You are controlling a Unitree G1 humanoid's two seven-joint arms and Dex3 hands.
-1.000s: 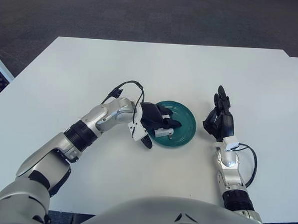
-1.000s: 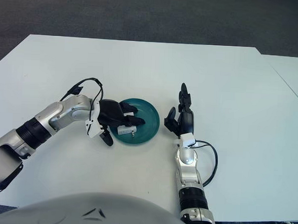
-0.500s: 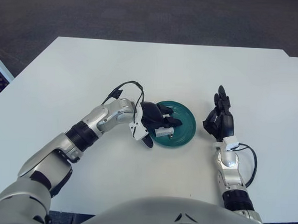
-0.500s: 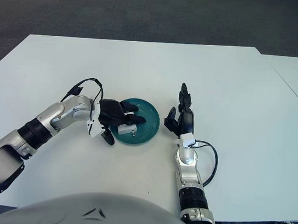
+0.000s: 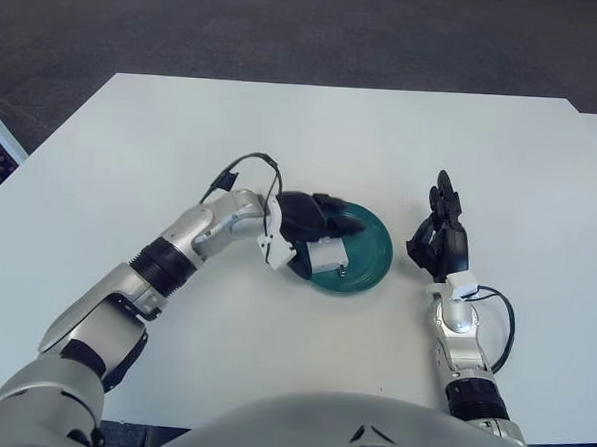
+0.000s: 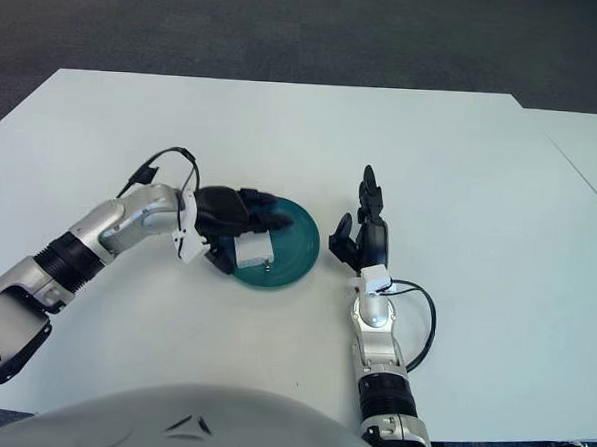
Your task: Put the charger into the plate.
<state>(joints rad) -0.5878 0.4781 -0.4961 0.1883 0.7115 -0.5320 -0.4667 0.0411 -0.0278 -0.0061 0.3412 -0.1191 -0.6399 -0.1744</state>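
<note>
Left hand [image 5: 300,224] open over white charger [image 5: 327,256], hovering over near-left rim of teal plate [image 5: 369,259]. Right hand [image 5: 442,236] resting beside plate on white table [image 5: 313,134], fingers loosely spread, holding nothing.

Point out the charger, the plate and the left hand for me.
charger [image 5: 325,256], left eye view, its white top face.
plate [image 5: 373,257], left eye view, bare green right side.
left hand [image 5: 301,216], left eye view, black back of hand.

Charger [image 5: 327,255] in plate [image 5: 372,259], left hand [image 5: 301,222] over it, right hand [image 5: 440,243] right of plate
</note>
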